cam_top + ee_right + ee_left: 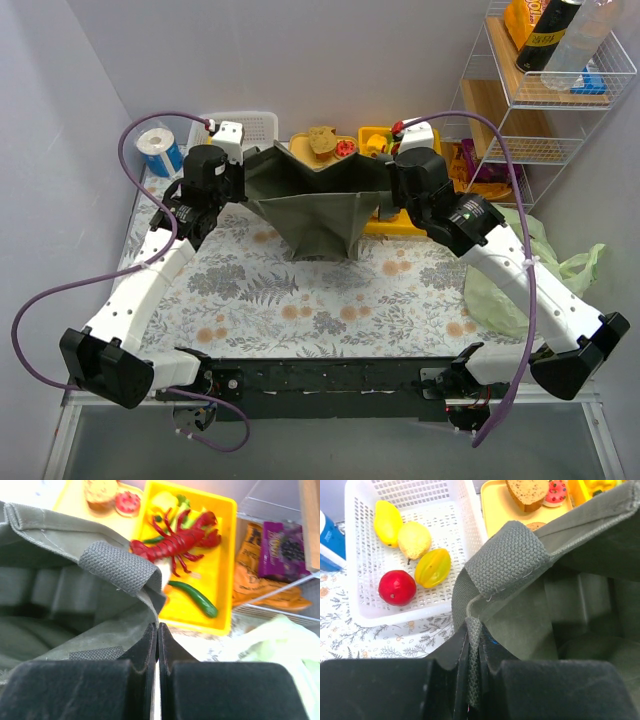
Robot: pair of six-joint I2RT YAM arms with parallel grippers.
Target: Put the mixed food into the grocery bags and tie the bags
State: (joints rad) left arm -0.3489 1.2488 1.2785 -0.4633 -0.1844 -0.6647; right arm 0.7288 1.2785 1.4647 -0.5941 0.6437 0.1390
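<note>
The dark olive-grey tote (pixel 315 200) hangs stretched open between my two grippers above the flowered table. My left gripper (pixel 474 645) is shut on its left strap (pixel 507 555). My right gripper (pixel 157 635) is shut on the tote's right rim, next to its strap (pixel 120 565). The tote's inside (pixel 45 610) looks empty. Behind it a yellow tray (pixel 220 570) holds the red lobster (pixel 172 542) and a green pepper (pixel 195 597). A paler tray (pixel 495 510) holds a brown bread bun (pixel 527 492). The pale-green plastic bag (pixel 520 270) lies crumpled at the right.
A white slatted basket (pixel 465 525) at the back left holds yellow fruits and a red fruit (pixel 396 587). A blue roll (pixel 160 150) stands beside it. A wire shelf (pixel 550 90) at the back right carries bottles and orange and purple snack packets (pixel 265 560).
</note>
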